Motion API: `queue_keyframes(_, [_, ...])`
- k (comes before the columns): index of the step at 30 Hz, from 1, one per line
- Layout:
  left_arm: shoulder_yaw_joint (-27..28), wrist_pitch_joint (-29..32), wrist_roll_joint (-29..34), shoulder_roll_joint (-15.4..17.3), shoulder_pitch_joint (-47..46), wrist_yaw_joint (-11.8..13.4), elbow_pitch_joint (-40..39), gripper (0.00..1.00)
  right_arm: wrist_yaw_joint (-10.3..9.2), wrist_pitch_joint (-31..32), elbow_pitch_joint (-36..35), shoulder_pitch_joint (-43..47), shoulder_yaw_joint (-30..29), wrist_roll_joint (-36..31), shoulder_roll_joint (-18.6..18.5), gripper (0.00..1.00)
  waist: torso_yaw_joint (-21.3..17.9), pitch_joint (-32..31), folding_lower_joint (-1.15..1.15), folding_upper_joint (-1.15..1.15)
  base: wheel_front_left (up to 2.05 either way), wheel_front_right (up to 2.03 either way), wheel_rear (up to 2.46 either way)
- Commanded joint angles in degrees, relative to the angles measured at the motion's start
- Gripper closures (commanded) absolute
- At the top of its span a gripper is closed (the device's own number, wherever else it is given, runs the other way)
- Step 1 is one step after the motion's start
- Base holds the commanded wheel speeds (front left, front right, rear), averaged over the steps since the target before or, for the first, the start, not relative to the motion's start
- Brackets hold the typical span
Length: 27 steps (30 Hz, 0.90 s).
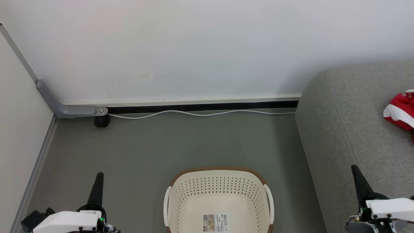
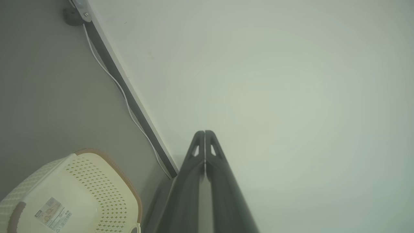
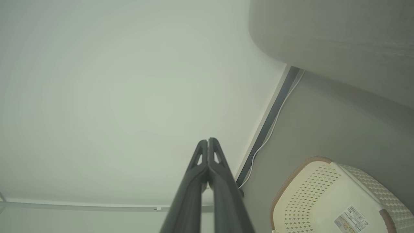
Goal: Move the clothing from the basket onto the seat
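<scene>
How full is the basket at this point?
Empty, as far as visible: the basket shows a bare bottom and barcode sticker; red clothing lies on the sofa.

Basket (image 1: 220, 186) dead ahead of me, six o'clock in my head view: cream-white, perforated walls, brown rim, a white handle at its nine and another at its three. It stands upright on the floor, its pale bottom in plain sight with the barcode sticker (image 1: 215, 222) flat on it. Over at three o'clock is the big grey seat (image 1: 349, 129), rounded corner, near the basket but apart from it. Out at the seat's three o'clock, red clothing (image 1: 401, 110) with a white band lies crumpled on the cushion, cut off by the picture's edge.
</scene>
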Motion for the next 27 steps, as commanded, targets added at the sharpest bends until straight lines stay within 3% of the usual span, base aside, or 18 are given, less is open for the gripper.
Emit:
queue_keyframes(1, [1.67,0.57,-2.10,1.11,-3.42,-0.70,-1.91,1.00,0.23,0.87,-2.38,-1.87,0.55,2.06,-0.41,1.00,-0.03,0.01,0.00,0.00,0.00,0.00,0.00])
queue_keyframes(19, [2.20,3.60,-13.88,1.25,-4.48,-0.92,-3.51,1.00,0.25,3.89,-4.39,-1.87,-1.31,12.77,-0.04,1.00,-0.38,0.09,0.00,0.00,0.00,0.00,0.00])
queue_keyframes(27, [2.22,3.69,-14.23,1.26,-4.51,-0.92,-3.56,1.00,0.25,3.98,-4.45,-1.86,-1.36,13.09,-0.03,1.00,-0.39,0.09,0.00,0.00,0.00,0.00,0.00])
